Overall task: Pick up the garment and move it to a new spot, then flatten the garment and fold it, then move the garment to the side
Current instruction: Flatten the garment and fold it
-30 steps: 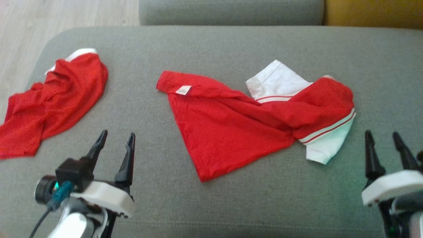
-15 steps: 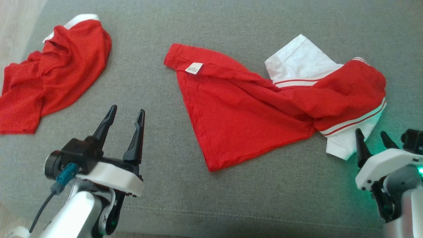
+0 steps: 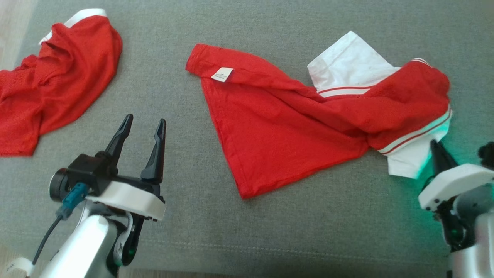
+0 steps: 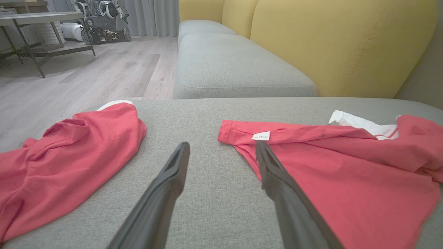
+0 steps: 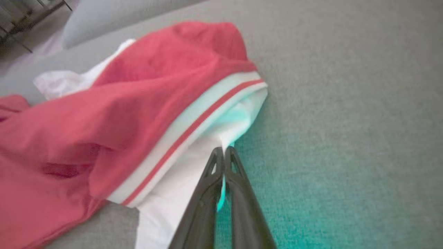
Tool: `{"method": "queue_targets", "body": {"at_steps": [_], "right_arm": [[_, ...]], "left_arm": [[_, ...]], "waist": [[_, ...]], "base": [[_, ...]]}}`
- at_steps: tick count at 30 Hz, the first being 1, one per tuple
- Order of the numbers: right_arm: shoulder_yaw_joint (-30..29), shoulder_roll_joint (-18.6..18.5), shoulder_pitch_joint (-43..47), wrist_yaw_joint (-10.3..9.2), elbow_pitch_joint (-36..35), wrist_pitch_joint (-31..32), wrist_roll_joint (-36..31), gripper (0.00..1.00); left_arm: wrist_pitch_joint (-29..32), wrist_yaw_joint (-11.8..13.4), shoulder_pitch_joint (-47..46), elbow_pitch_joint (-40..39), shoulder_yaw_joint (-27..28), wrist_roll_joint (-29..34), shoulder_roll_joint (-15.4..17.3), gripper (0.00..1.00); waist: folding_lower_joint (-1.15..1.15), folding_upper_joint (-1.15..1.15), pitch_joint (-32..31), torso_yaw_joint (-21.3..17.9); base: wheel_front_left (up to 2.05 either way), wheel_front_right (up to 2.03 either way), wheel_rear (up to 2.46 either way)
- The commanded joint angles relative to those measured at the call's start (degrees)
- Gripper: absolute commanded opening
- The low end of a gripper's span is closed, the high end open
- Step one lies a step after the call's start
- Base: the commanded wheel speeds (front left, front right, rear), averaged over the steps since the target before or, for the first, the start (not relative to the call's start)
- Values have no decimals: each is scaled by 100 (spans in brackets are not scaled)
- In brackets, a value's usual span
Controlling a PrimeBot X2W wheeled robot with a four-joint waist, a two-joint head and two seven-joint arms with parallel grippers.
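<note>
Pincer point(image 5: 224, 149) at right newly closed by garment point(image 5: 138, 93)

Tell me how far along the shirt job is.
Nothing looks done: the shirt lies crumpled and twisted on the couch. In hand: the right tool, shut, sits at its white sleeve; a real pinch isn't clear. The left tool is open, apart from it. To do: lifting, moving, flattening, folding, setting aside.
</note>
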Motion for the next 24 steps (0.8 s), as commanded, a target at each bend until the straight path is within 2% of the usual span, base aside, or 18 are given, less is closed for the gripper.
{"method": "queue_targets", "body": {"at_steps": [1,9,17,21,24], "right_arm": [[61,-34,25,-4,-367,-161,174,0],[-280,-33,624,-4,-1084,-420,562,0],[-609,-33,754,-4,-1787,-249,328,0],[-376,-33,516,-4,-2085,-10,22,0],[-80,-33,268,-4,-2055,165,-268,0]], "left_arm": [[-51,0,-224,-135,255,67,106,100],[-62,0,-129,-131,305,58,131,100],[-66,-1,-114,-167,317,59,151,100],[-67,-19,-146,-164,298,57,135,100],[-68,-44,-174,-159,274,52,108,100]], "waist": [[0,0,-44,-37],[0,0,-162,-205],[0,0,-185,-239],[0,0,-182,-200],[0,0,-181,-133]], "base": [[0,0,0],[0,0,0],[0,0,0],[0,0,0],[0,0,0]]}}
